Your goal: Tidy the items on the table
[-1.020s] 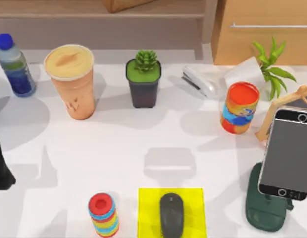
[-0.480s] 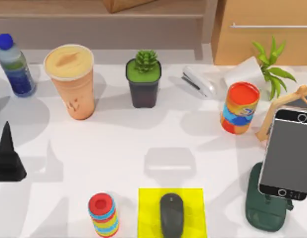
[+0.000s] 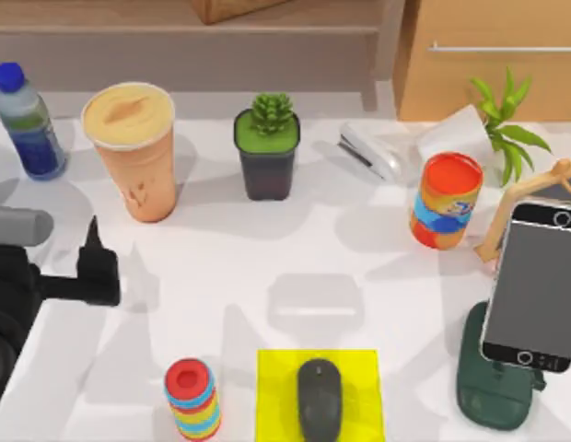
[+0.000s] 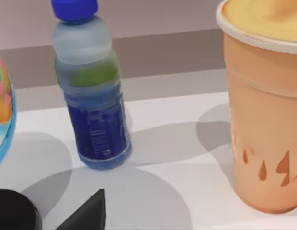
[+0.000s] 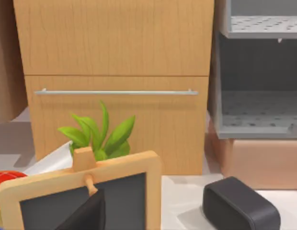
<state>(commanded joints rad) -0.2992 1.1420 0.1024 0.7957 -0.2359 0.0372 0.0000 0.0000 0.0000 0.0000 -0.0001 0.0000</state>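
Along the table's left side we log our left gripper (image 3: 94,262), a black two-finger tool low over the large matte white tabletop (image 3: 295,267); whether its fingers are spread or pressed together we cannot tell.

Item nearest the jaws: tall orange-tan cup with a tan lid (image 3: 134,152), upright, lying beyond the gripper and a little toward the table's centre, its long axis vertical. We judge this the left arm's target, since that arm is by far the nearer.

Neighbour: clear bottle with blue label and blue cap (image 3: 26,120), upright, near the cup on its left, apart from it. We judge it the one thing likely to crowd a sideways approach.

Near edge: small dark grey oval computer mouse (image 3: 320,398) resting on a yellow square pad (image 3: 276,378); beside the pad, a stack of rainbow-coloured rings (image 3: 192,398).

Right side: silver-edged black-screen smartphone (image 3: 536,285) propped on a dark green stand (image 3: 488,391), well apart from the cup.

Far row: green succulent in a black pot (image 3: 266,147), white stapler (image 3: 368,152), red-and-blue can (image 3: 446,201).
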